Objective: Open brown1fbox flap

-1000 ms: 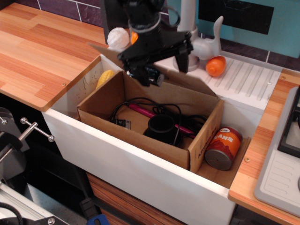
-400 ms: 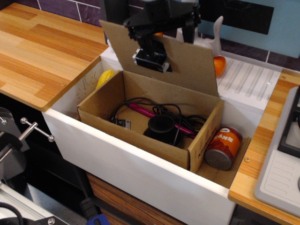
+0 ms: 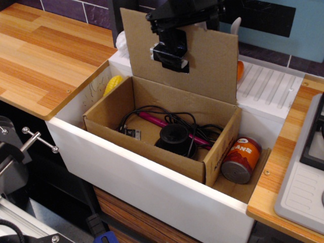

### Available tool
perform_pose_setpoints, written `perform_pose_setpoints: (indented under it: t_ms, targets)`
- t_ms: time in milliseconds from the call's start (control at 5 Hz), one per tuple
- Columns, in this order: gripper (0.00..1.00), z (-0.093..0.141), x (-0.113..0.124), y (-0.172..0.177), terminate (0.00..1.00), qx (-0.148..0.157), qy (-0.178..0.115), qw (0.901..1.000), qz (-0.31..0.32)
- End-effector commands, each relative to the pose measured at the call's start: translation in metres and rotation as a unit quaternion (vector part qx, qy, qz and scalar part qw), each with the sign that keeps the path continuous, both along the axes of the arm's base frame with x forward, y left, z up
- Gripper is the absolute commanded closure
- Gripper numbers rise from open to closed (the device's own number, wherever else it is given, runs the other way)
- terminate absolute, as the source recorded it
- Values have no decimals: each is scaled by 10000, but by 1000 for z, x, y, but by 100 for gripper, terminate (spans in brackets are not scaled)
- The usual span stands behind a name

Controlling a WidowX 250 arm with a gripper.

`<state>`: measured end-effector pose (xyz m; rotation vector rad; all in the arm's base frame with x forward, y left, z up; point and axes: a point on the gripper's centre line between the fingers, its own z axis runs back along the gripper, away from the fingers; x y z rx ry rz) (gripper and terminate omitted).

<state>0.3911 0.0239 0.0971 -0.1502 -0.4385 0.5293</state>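
Note:
The brown1fbox [image 3: 152, 147] sits in the white sink [image 3: 152, 190], top open. Its flap [image 3: 212, 66] stands nearly upright at the back wall, plain face toward the camera. My gripper [image 3: 171, 50] reaches down from the top over the flap's upper edge. One black finger lies on the plain face; the other is hidden behind the cardboard. It looks shut on the flap. Inside the box lie a black cable, a pink stick and a black round cup [image 3: 174, 136].
An orange-red can [image 3: 241, 159] lies in the sink right of the box. A yellow item [image 3: 113, 83] sits at the box's back left. Wooden counter [image 3: 45, 55] is at left, a white drainboard [image 3: 268, 91] behind, a grey hob [image 3: 309, 182] at right.
The flap has swung up from leaning back low behind the box to nearly upright. My gripper has risen up and back with it.

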Motion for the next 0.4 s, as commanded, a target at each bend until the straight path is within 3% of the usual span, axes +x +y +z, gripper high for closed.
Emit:
perform_pose_setpoints:
  t_ms: [0,200]
  targets:
    - [0,19,33,-6,0,51,-359,9988,-338]
    - [0,22,35,-12,100,140,-312,9994,-52]
